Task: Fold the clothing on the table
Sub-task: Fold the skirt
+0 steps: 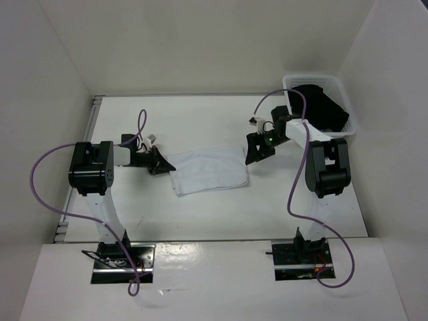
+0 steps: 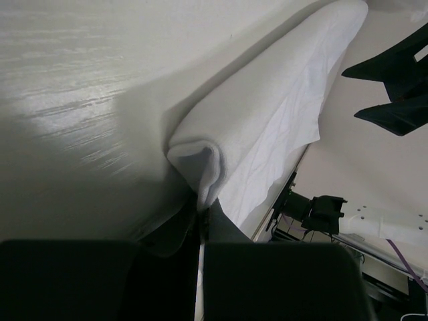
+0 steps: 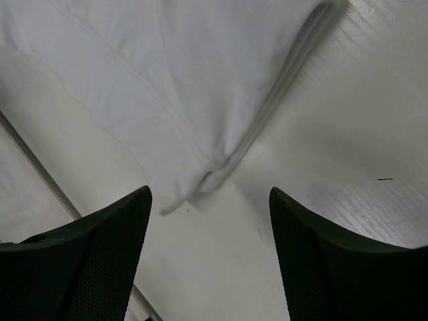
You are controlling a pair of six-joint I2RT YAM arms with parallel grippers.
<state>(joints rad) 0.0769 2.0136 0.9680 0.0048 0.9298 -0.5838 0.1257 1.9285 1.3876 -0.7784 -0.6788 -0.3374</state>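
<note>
The left wrist and top external views are showing the left claw (image 2: 202,212) pinching the clothing (image 2: 267,127); the right claw (image 3: 208,200) is hanging released over its corner, white walls (image 1: 200,47) enclosing the bench (image 1: 200,217).

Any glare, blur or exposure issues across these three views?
Top external: even light, sharp, only soft shadows. Left wrist: bright glare streak on the table; the clothing is readable, the left hand nearly black. Right wrist: clothing edge smeared toward the upper right, the fingers dark but well defined.
</note>
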